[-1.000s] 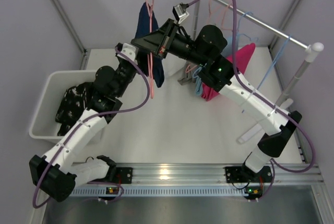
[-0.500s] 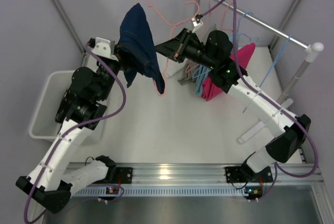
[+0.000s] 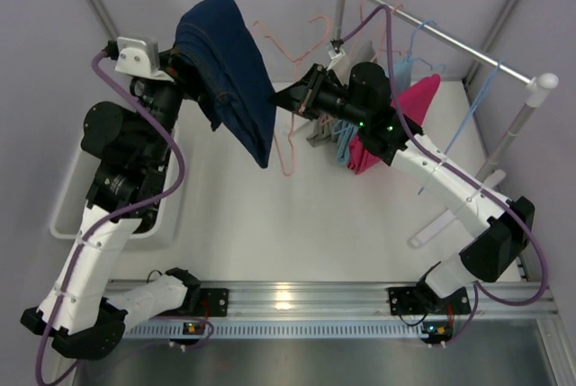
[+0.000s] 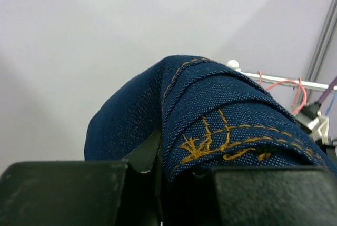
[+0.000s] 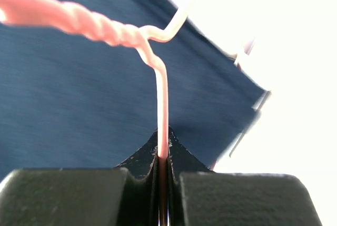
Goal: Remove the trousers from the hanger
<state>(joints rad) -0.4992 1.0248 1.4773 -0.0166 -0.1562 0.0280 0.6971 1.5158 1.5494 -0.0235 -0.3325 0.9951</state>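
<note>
My left gripper (image 3: pixel 186 69) is shut on the navy blue trousers (image 3: pixel 229 76) and holds them high at the back left; the cloth hangs down to the right. In the left wrist view the gripper (image 4: pixel 160 169) pinches the navy cloth (image 4: pixel 221 115) with its orange stitching. My right gripper (image 3: pixel 303 103) is shut on the wire of a pink hanger (image 3: pixel 288 139), just right of the navy cloth. The right wrist view shows the gripper (image 5: pixel 162 156) clamped on the hanger (image 5: pixel 162 99) in front of the navy cloth (image 5: pixel 79 105). The magenta trousers (image 3: pixel 416 100) hang on the rack. The black speckled pair is hidden.
A white bin (image 3: pixel 59 219) stands at the left, mostly behind my left arm. A clothes rack (image 3: pixel 450 42) crosses the back right, with pink and blue hangers (image 3: pixel 477 103) on it. Grey walls close in on both sides.
My left arm has risen and swung left, pulling the navy trousers up and away from the pink hanger. My right gripper has drawn back to the right with the hanger.
</note>
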